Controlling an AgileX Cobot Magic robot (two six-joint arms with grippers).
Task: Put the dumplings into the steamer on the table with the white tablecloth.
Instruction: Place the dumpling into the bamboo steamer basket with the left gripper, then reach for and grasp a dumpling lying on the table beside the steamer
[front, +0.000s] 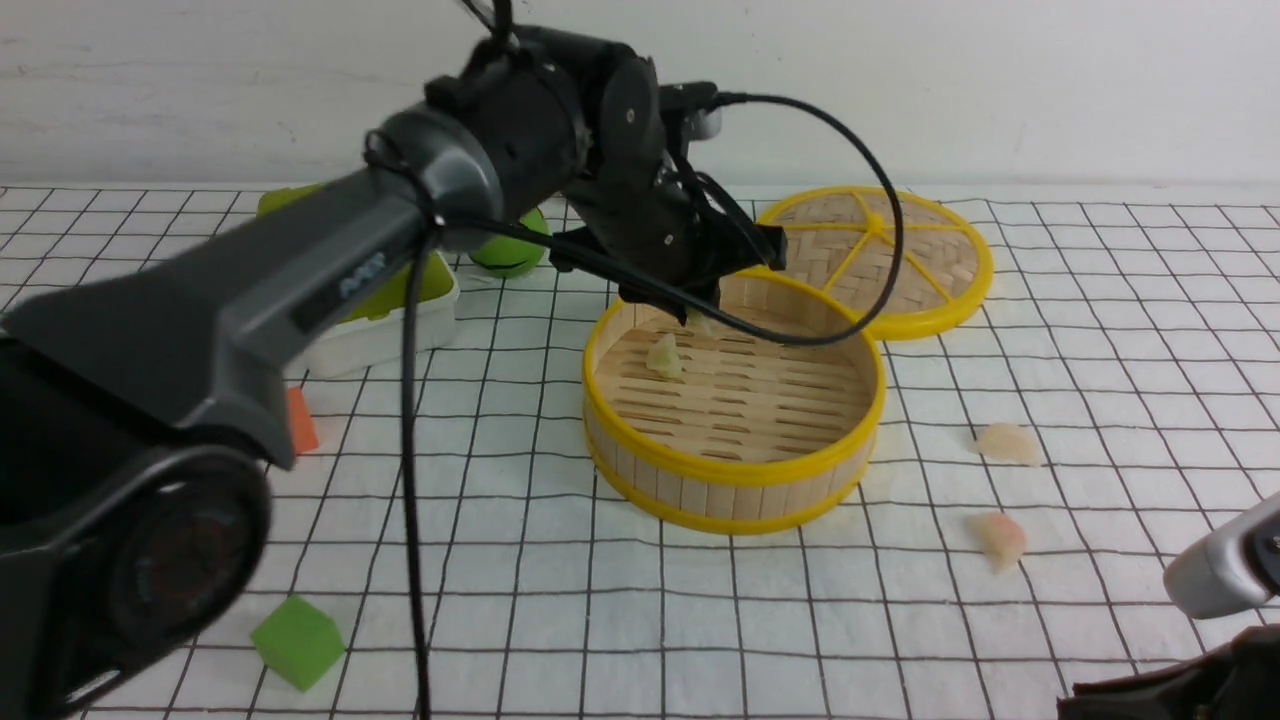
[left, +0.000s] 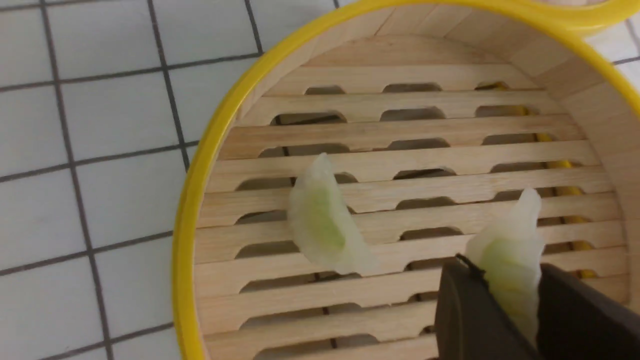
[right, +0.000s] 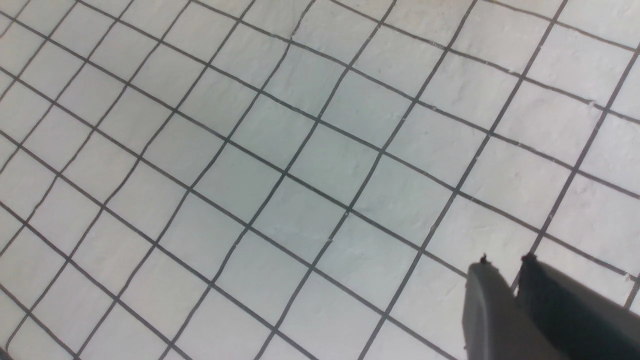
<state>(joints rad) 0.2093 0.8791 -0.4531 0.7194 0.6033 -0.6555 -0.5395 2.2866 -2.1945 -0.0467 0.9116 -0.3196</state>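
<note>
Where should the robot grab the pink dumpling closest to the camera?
Pinch the pink dumpling across its plump middle, coming straight down from above. It lies low on the white tablecloth, apart from the steamer, with open cloth around it, so the right tool probably fits on either side.

Behind the desk (front: 900, 640) stands a plain white wall (front: 1000, 80), a little uneven, with faint grey streaks. The desk meets the wall along a straight line at its far edge. A white cloth (front: 1130, 330) with a thin black square grid covers the desk and lies slightly wrinkled. The light is soft and even, and shadows on the cloth are faint.
</note>
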